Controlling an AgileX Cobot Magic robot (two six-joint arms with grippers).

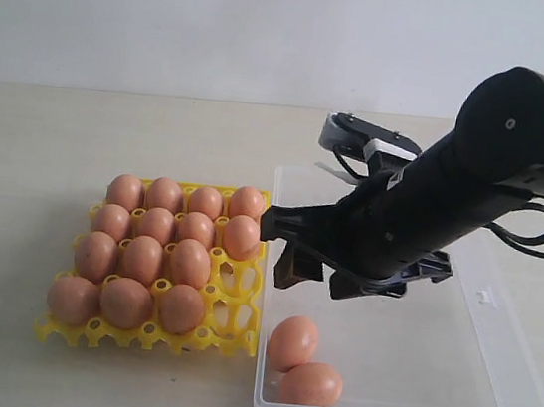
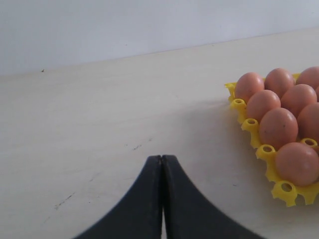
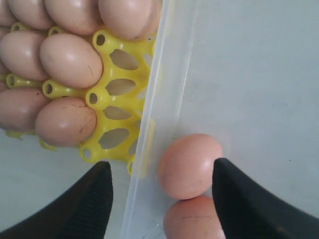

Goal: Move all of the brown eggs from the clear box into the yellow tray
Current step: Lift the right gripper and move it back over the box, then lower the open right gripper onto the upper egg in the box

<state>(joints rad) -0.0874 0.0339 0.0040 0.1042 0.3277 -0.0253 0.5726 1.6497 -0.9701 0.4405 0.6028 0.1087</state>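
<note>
Eggs first: two brown eggs (image 1: pixel 301 363) sit in the clear box (image 1: pixel 497 324), touching each other, tucked into the corner nearest the yellow tray (image 1: pixel 238 309). Fourteen more, as far as I can count, already sit in the tray cups; the empty cups are in the column along the box side.

Right gripper (image 1: pixel 321 270) hangs over the box, just above the pair and empty. Jaws stand wide apart; the wrist view shows one finger (image 3: pixel 249 199) beside the upper egg and the other out over the box wall on the tray side. Left gripper (image 2: pixel 161 199) is pressed closed, nothing in it, parked over bare table (image 2: pixel 99 124) well away from the tray.

Handling, my read: smooth rounded shells, light, probably slippery and crack-prone if real. Take each one across its short middle, pads on opposite flanks, light squeeze only. A grip near the tip would likely squirt it out.

Edges and room:
- Box wall runs right beside the eggs, and the tray edge lies just beyond it. One finger has to come down inside that wall, so the gap looks tight.
- Second egg touches the first, so closing on one may nudge the other.
- Rest of the box floor is bare, plenty of room to approach from that side.
- Lift must clear the low wall before crossing to the empty cups.
</note>
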